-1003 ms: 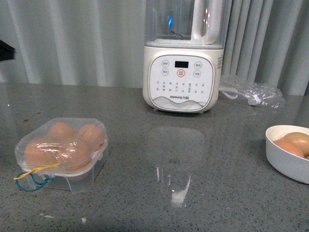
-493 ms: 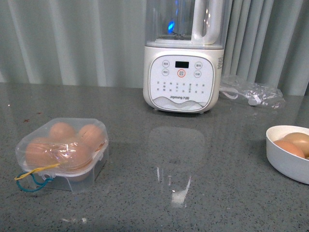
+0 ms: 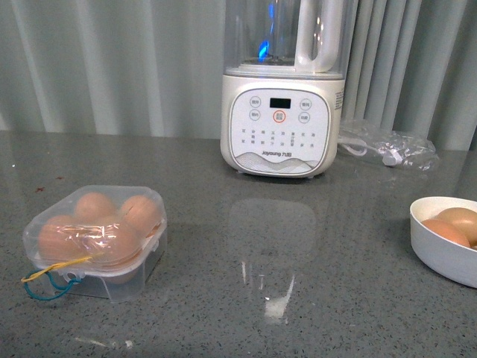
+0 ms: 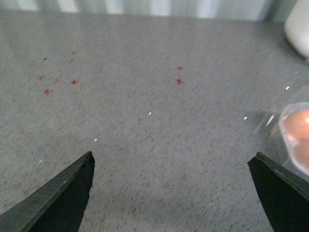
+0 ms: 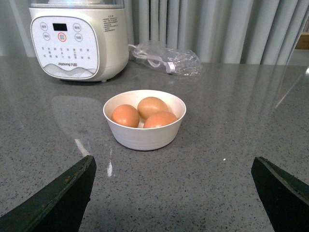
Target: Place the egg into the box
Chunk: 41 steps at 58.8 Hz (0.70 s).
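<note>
The clear-plastic box (image 3: 97, 240) sits on the grey counter at the left, lid shut over several brown eggs, yellow and teal cords (image 3: 52, 277) at its front corner. Its edge shows in the left wrist view (image 4: 292, 135). A white round bowl (image 5: 145, 118) at the right holds three brown eggs; the egg (image 5: 125, 115) lies among them. The bowl also shows in the front view (image 3: 445, 237). My left gripper (image 4: 171, 166) is open and empty over bare counter beside the box. My right gripper (image 5: 174, 169) is open and empty, short of the bowl. Neither arm shows in the front view.
A cream blender (image 3: 282, 89) stands at the back centre, also in the right wrist view (image 5: 77, 41). A crumpled clear bag with a white cable (image 3: 387, 145) lies to its right. Grey curtains hang behind the counter. Small red specks (image 4: 58, 82) mark the counter.
A dark shape at the far left edge of the front view has left the frame. The box and bowl have not moved.
</note>
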Tool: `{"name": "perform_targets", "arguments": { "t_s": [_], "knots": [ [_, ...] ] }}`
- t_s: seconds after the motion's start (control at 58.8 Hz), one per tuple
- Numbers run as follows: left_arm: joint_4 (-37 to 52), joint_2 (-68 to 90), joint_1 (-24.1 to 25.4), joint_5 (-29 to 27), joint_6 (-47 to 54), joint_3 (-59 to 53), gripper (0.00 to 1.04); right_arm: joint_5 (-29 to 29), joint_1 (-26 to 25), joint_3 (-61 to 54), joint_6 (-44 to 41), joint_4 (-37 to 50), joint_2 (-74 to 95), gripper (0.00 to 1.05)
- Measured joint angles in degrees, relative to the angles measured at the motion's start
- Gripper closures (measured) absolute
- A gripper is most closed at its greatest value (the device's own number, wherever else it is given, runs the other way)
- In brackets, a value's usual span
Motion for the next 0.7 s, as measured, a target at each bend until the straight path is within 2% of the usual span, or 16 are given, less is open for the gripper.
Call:
{"name": "perform_targets", "arguments": {
  "t_s": [0.051,0.102,0.493,0.697],
  "knots": [
    [7.17,-2.21,-1.84,-1.42,-3.39,-4.15,0.26,0.0,0.0,0.0,0.0,0.0,0.0,0.07],
    [10.6,-4.76,-4.11,-3.26,-5.22,-7.56,0.35,-0.02,0.0,0.0,-0.02,0.0,0.0,0.07],
    [10.12,-18.38,-18.23,-17.03,-8.72,-20.0,1.01,0.0,0.0,0.0,0.0,0.0,0.0,0.07],
    [8.48,-23.3,-23.21,-21.7,-8.96,-23.21,1.01,0.0,0.0,0.0,0.0,0.0,0.0,0.07]
  ]
}}
